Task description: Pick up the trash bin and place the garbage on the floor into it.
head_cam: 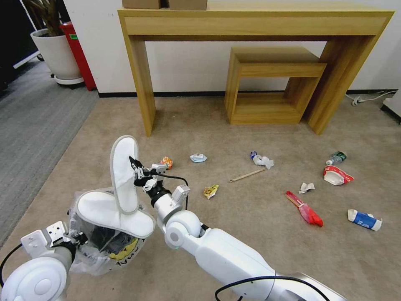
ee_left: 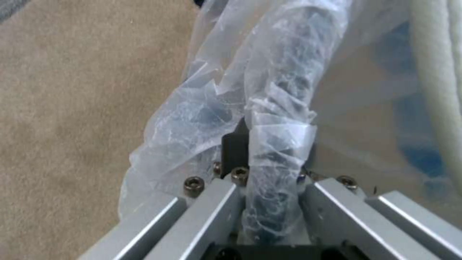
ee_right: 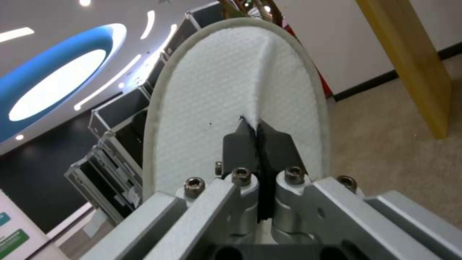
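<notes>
Right gripper point(head_cam: 134, 170) up above the bin, fingers point(ee_right: 240, 144) pinched tight together on the fabric of a white slipper point(head_cam: 124, 173), held upright, toe end high, its lower end dipping to the second slipper point(head_cam: 115, 214). That second white slipper lying flat across the mouth of the trash bin point(head_cam: 100, 251), a small black bin in a crinkly translucent bag with black letters and a yellow mark. Left gripper point(head_cam: 77, 240) low at the near-left, clamped on the bag-wrapped rim point(ee_left: 274, 108), jaws closed around plastic and rim together in the left wrist view. Whether the bin touches the beige carpet point(head_cam: 250, 234) or hangs clear of it: cannot tell. Out on the carpet, litter well apart from the bin: an orange wrapper point(head_cam: 166, 161) just beyond the right gripper, a yellow wrapper point(head_cam: 211, 191), a pale blue crumpled wad point(head_cam: 198, 157), a wooden stick point(head_cam: 247, 175), a crumpled white-and-blue wrapper point(head_cam: 262, 160), a small crumpled paper point(head_cam: 306, 187), a red wrapper point(head_cam: 305, 209), a crushed red-white paper bowl point(head_cam: 336, 175), a green-label bottle point(head_cam: 336, 157) just behind the bowl, a blue-white carton point(head_cam: 364, 220) farthest right. Behind it all, a wooden console table point(head_cam: 255, 21) against the wall with a smaller wooden stool-shelf point(head_cam: 271, 62) tucked beneath. Grey ribbed carpet strip point(head_cam: 29, 125) off to the left.
</notes>
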Available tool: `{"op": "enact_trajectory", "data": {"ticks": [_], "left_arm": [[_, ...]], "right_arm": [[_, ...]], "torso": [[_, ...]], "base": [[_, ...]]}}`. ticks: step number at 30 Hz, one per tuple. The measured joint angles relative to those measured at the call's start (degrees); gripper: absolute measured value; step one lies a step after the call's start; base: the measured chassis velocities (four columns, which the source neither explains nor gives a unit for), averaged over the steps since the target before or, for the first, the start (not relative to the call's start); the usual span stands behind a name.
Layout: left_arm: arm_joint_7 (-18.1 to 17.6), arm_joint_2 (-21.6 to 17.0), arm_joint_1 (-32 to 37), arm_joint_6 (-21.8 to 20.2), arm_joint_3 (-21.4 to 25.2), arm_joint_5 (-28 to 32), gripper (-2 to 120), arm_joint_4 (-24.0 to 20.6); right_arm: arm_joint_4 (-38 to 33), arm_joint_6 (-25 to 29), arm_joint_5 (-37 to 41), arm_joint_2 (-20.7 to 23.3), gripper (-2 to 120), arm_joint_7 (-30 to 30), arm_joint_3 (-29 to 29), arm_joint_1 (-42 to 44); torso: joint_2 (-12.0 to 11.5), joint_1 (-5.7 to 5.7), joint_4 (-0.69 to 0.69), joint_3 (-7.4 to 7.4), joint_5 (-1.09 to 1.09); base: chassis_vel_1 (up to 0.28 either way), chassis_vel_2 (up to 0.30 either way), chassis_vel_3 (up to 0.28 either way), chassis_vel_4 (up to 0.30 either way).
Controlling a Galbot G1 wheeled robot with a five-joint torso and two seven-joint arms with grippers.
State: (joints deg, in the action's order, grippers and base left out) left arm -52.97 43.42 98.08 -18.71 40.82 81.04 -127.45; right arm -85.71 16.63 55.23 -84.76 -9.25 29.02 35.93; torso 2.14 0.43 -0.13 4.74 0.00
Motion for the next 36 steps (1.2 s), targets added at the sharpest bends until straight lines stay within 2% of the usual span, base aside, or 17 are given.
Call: {"op": "enact_trajectory", "data": {"ticks": [24, 36], "left_arm": [[-0.3, -0.3, -1.9, 0.0, -1.1, 1.1, 0, 0.9], [-0.5, -0.8, -1.9, 0.1, -0.9, 2.0, 0, -0.2]], "right_arm": [[2.0, -0.4, 0.8, -0.8, 0, 0.1, 0.7, -0.7], [2.5, -0.6, 0.4, -1.6, 0, -0.6, 1.2, -0.6]], "torso": [[0.0, 0.0, 0.0, 0.0, -0.01], [0.0, 0.0, 0.0, 0.0, 0.0]], "base": [[0.0, 0.0, 0.0, 0.0], [0.0, 0.0, 0.0, 0.0]]}}
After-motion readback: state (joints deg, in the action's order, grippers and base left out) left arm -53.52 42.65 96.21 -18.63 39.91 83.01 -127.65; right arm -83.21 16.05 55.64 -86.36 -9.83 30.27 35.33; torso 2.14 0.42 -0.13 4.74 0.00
